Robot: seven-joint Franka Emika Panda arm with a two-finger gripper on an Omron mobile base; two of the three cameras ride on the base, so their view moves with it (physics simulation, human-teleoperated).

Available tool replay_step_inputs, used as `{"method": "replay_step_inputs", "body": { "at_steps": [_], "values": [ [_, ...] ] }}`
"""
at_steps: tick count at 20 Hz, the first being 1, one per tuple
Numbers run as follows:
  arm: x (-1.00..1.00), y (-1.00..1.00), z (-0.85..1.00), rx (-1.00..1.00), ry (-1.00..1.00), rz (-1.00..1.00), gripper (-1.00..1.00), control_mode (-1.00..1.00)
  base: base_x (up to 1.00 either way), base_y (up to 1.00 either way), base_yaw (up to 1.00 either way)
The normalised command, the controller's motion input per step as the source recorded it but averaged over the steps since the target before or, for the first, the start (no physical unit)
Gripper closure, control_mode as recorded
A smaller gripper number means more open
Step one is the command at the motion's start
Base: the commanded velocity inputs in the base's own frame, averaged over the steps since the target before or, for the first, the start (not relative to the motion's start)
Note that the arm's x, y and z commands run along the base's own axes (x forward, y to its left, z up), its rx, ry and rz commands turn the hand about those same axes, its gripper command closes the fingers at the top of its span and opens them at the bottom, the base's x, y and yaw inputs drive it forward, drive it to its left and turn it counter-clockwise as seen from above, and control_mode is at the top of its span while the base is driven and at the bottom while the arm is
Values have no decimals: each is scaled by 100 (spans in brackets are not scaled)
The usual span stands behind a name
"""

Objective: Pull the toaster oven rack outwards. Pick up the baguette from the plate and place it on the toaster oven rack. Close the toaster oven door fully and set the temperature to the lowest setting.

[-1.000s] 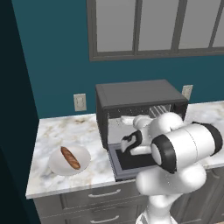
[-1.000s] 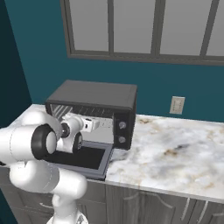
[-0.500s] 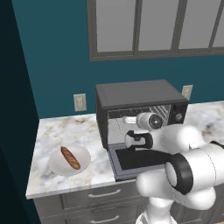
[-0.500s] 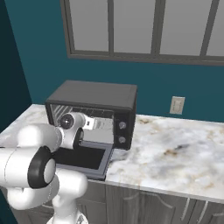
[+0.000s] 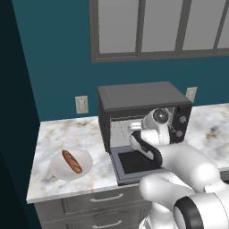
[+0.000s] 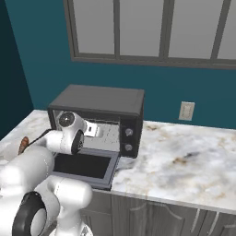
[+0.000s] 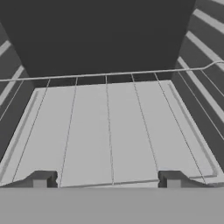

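Drawn back a little since a second ago, the end effector (image 7: pixel 106 179) sits inside the boxy dark toaster oven (image 5: pixel 144 117), fingers spread apart over the flat wire toaster oven rack (image 7: pixel 109 131), gripping nothing. Golden scored baguette (image 5: pixel 72 161) lies on the round white plate (image 5: pixel 58 167).

The toaster oven door (image 5: pixel 136 164) lay flat open, leaving the toaster oven (image 6: pixel 99 115) mouth free; inside, only the toaster oven rack (image 7: pixel 109 131) (side walls close) bounded the passage.
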Motion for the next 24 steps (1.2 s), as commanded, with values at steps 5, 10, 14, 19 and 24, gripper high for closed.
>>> {"method": "replay_step_inputs", "body": {
  "at_steps": [5, 10, 14, 19, 24],
  "values": [
    [-100, 3, -43, 1, 82, 0, -100, -100, 0, 0, 0],
    [-100, 4, -51, 1, 75, 0, -100, -100, 0, 0, 0],
    [-100, 6, -50, 0, 72, 0, -100, -100, 0, 0, 0],
    [-100, 0, -17, 1, 50, 0, -100, -100, 0, 0, 0],
    [-100, 0, 52, 1, 5, 0, -100, -100, 0, 0, 0]
  ]
}}
